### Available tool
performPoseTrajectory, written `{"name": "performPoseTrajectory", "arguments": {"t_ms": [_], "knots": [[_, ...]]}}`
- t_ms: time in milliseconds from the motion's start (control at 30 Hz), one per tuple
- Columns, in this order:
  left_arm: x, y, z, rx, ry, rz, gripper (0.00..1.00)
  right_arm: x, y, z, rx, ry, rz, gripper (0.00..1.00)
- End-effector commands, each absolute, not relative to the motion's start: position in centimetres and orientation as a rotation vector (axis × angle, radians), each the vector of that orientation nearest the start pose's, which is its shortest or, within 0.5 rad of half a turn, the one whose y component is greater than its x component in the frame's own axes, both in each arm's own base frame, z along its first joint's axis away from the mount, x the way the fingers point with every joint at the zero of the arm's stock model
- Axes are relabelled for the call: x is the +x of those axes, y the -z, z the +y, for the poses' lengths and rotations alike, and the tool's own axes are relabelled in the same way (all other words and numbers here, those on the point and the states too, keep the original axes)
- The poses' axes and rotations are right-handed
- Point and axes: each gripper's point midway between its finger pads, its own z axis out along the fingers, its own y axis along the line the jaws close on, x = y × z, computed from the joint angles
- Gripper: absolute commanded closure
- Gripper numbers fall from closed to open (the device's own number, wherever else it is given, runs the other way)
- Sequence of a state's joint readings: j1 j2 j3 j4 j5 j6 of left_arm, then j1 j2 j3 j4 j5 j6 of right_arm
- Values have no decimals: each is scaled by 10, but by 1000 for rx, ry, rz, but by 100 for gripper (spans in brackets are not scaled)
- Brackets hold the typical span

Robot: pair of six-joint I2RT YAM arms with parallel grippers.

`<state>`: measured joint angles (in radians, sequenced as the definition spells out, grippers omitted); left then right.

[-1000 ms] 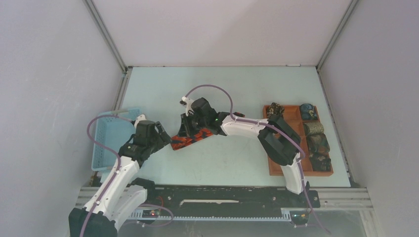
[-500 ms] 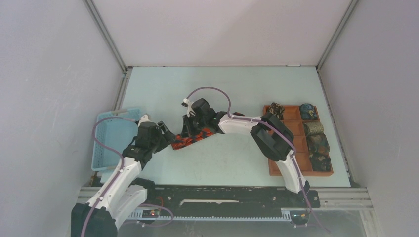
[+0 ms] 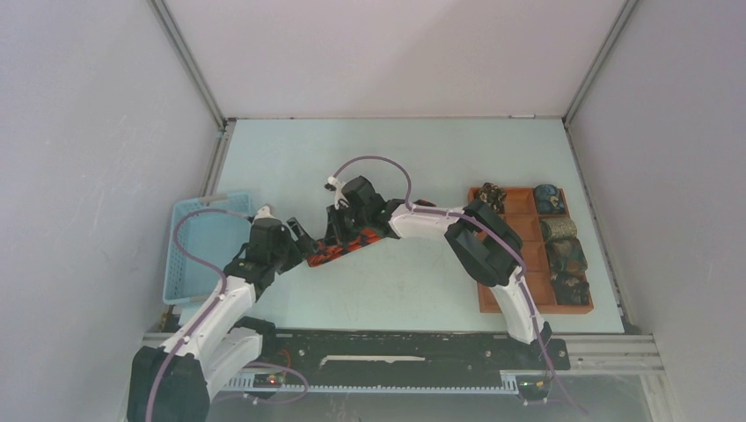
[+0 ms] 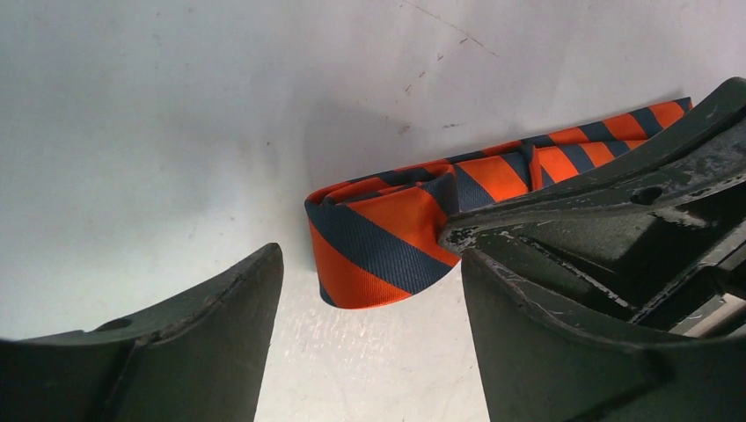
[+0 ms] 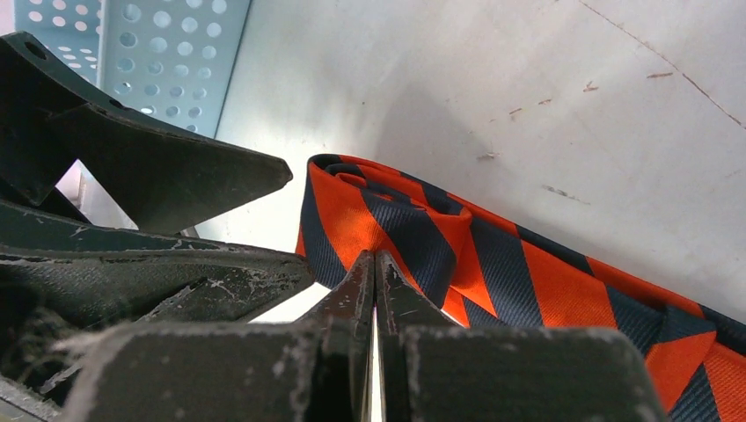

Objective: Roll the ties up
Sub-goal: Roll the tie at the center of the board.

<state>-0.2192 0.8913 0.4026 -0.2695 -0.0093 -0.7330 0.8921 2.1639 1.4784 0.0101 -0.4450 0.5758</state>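
At the folded tie (image 4: pixel 387 233), left hand (image 4: pixel 368 257) gapes

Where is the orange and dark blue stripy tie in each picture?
Top external: the orange and dark blue striped fabric tie lies just left of centre.
Left wrist: tie at centre, folded end nearest.
Right wrist: tie centre to lower right.
Shared landmark: the shut black right gripper against it.

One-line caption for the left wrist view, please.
Open left end effector at the folded end of an orange and navy striped fabric necktie on a pale table.
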Motion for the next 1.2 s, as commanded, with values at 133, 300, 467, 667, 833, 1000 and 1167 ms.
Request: {"name": "performPoseTrajectory", "arguments": {"t_ms": [133,300,467,667,833,1000,1167], "knots": [[261,-70,-91,-579,540,2231,20,274,-47,481,-618,-1204,2427,100],[264,-61,-93,-596,543,2242,20,274,-43,480,-608,-1202,2435,100],[266,-53,-97,-603,564,2262,24,275,-39,477,-600,-1202,2442,100],[267,-44,-102,-605,589,2286,28,276,-37,474,-592,-1203,2445,100],[271,-37,-106,-607,608,2296,32,275,-34,474,-592,-1204,2452,100],[272,-29,-109,-611,619,2315,41,276,-35,473,-592,-1206,2447,100],[272,-27,-111,-598,629,2326,55,277,-39,474,-588,-1213,2439,100]]}}
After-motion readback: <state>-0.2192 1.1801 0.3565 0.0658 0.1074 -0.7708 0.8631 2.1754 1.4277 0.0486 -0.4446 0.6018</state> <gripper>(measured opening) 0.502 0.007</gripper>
